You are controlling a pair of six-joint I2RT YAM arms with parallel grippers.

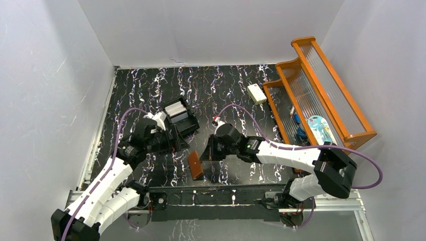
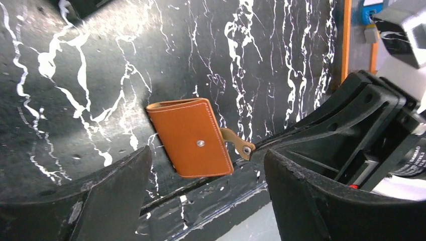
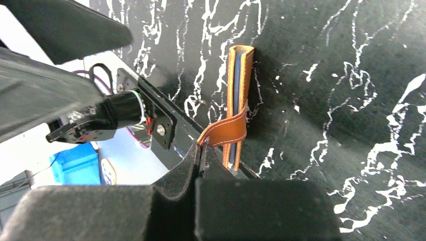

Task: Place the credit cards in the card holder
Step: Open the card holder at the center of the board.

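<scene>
The card holder (image 1: 195, 164), a brown leather wallet, hangs folded in the air above the table's front. Its stitched face and snap stud (image 2: 200, 143) show in the left wrist view. In the right wrist view the card holder (image 3: 237, 100) is seen edge-on, with a blue-grey lining. My right gripper (image 3: 202, 149) is shut on the tip of its snap tab (image 3: 225, 132). My left gripper (image 2: 206, 201) is open, and the holder is just beyond its fingertips, not between them. The credit cards (image 1: 175, 108) show as a pale stack in a black box.
The black compartmented box (image 1: 187, 123) sits behind my left gripper (image 1: 180, 144). A white block (image 1: 256, 93) lies at the back right, beside an orange wooden rack (image 1: 321, 85) holding small items. The black mounting rail (image 1: 211, 193) runs along the front edge close to the holder.
</scene>
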